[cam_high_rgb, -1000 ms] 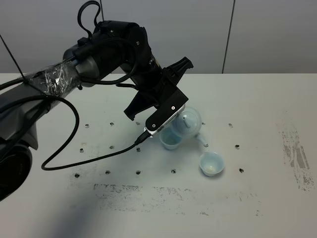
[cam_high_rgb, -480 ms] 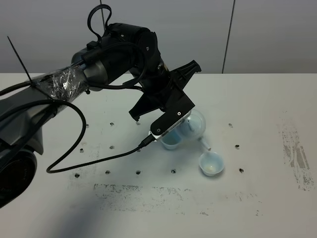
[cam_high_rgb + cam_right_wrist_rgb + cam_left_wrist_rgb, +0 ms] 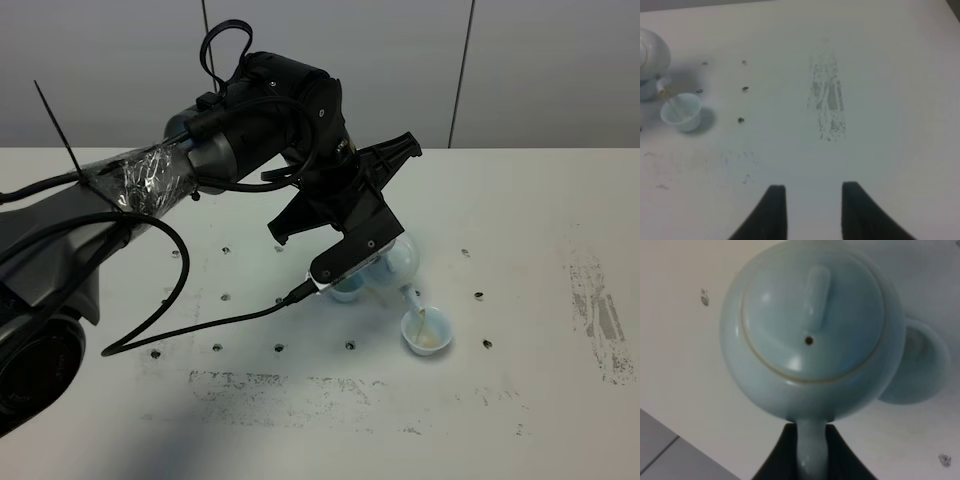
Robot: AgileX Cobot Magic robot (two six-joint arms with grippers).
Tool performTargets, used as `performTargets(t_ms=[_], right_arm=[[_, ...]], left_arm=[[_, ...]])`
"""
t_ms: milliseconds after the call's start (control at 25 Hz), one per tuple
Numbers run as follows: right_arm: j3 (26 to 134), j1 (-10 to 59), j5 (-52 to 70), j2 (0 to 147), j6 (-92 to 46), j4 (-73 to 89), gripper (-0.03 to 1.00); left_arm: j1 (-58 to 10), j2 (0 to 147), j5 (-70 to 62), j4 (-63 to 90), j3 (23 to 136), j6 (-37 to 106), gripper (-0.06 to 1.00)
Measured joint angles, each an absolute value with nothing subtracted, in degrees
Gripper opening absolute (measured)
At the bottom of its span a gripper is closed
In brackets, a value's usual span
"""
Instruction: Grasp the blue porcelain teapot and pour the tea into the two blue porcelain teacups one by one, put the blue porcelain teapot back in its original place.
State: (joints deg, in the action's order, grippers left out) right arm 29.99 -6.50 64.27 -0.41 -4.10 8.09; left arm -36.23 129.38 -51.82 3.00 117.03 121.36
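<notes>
One blue porcelain teapot (image 3: pixel 402 256) is counted. Two blue porcelain teacups are counted, the first teacup (image 3: pixel 427 332) and the second teacup (image 3: pixel 346 291). One table (image 3: pixel 540 400) is seen.

Left arm (image 3: pixel 250 110): matte black jointed casing, rounded at the elbow; its rear link is wrapped in crinkled silver film (image 3: pixel 140 175); a black cable (image 3: pixel 292 296) trails from a plug beside the wrist, and a second cable loop (image 3: pixel 205 50) arches above the joint; a thin black tie end (image 3: pixel 55 127) projects from the wrap; wrist plate (image 3: pixel 355 250) black with pale edge and two small bright dots; right gripper fingers (image 3: pixel 772 212) plain black, tapered
</notes>
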Motion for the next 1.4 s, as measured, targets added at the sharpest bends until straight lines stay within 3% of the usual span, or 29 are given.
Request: performTargets(t_ms=[1400], right_arm=[[29.99, -6.50, 64.27, -0.41, -4.10, 8.22, 0.28]], left_arm=[[-37.47, 129.38, -48.59, -2.19, 117.03, 120.95, 0.11]])
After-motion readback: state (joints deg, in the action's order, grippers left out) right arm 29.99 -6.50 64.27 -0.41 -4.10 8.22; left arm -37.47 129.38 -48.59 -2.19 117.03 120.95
